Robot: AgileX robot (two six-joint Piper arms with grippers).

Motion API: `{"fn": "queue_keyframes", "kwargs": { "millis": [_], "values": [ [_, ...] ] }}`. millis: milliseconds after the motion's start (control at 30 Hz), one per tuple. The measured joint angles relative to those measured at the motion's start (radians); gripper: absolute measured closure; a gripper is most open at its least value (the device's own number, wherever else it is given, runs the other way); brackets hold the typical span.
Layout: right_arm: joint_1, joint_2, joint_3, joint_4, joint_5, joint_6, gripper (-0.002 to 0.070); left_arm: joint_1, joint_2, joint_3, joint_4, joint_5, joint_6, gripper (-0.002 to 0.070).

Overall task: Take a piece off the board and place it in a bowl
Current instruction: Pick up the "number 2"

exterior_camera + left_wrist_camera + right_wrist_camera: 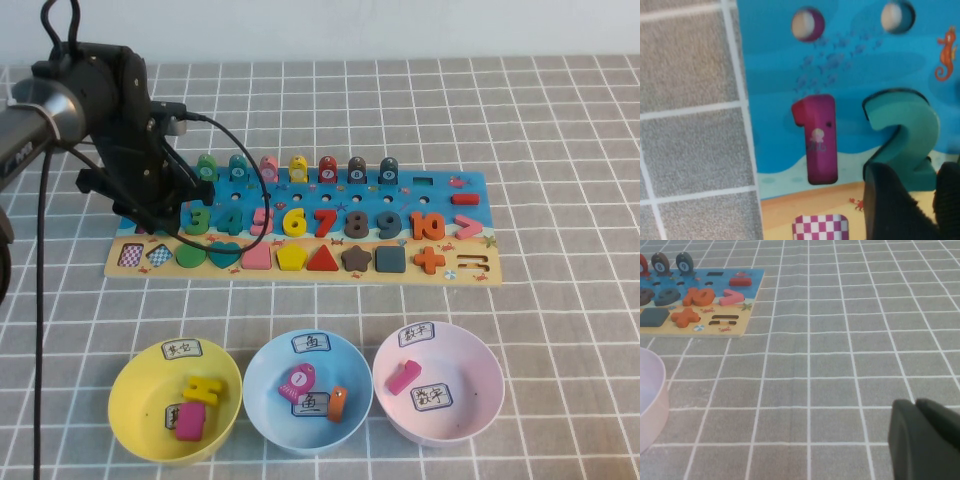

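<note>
Numerals 3–10 on board (470, 268)

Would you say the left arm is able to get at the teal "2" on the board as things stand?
Probably yes: the left end effector is already down at the teal "2", fingers at its lower edge, with nothing between. The right end effector sits far off, shut.
</note>
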Motion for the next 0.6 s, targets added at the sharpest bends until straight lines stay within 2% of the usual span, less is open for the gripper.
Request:
{"fn": "queue_keyframes", "kwargs": {
  "millis": [300, 500, 600],
  "values": [
    [0.000, 0.000, 0.000, 0.000, 0.000, 0.000, 0.0694, 0.000, 0.004, -0.051, -0.004, 0.063, 0.000, 0.0556],
    [0.000, 0.000, 0.000, 0.000, 0.000, 0.000, 0.0694, 0.000, 0.004, -0.065, -0.004, 0.074, 0.000, 0.0560],
    [0.000, 0.000, 0.000, 0.000, 0.000, 0.000, 0.0694, 0.000, 0.004, -0.067, -0.004, 0.074, 0.012, 0.0540]
  ]
}}
